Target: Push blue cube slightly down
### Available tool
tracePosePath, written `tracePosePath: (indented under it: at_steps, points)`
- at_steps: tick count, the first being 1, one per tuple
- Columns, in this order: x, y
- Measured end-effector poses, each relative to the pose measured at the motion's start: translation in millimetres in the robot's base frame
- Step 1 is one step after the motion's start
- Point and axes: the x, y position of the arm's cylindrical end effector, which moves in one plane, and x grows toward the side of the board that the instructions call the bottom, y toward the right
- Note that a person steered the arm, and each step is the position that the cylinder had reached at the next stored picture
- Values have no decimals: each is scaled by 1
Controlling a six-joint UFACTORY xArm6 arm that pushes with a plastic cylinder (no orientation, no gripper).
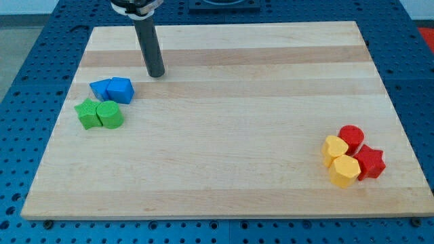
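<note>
Two blue blocks sit close together at the view's left: a flatter blue block point(100, 88) and, touching its right side, a blue cube-like block point(121, 89). My tip point(156, 73) rests on the board up and to the right of them, apart from the cube by a small gap. Just below the blue pair sit a green star-like block point(87, 113) and a green cylinder point(110, 115), touching each other.
At the view's lower right is a cluster: a red cylinder point(351, 137), a red star point(370, 163), a yellow block point(334, 148) and a yellow hexagonal block point(344, 171). The wooden board point(230, 122) lies on a blue perforated table.
</note>
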Motion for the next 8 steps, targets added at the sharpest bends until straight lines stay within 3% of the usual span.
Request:
tracePosePath:
  at_steps: [2, 8]
  points:
    - [22, -2]
    - [35, -47]
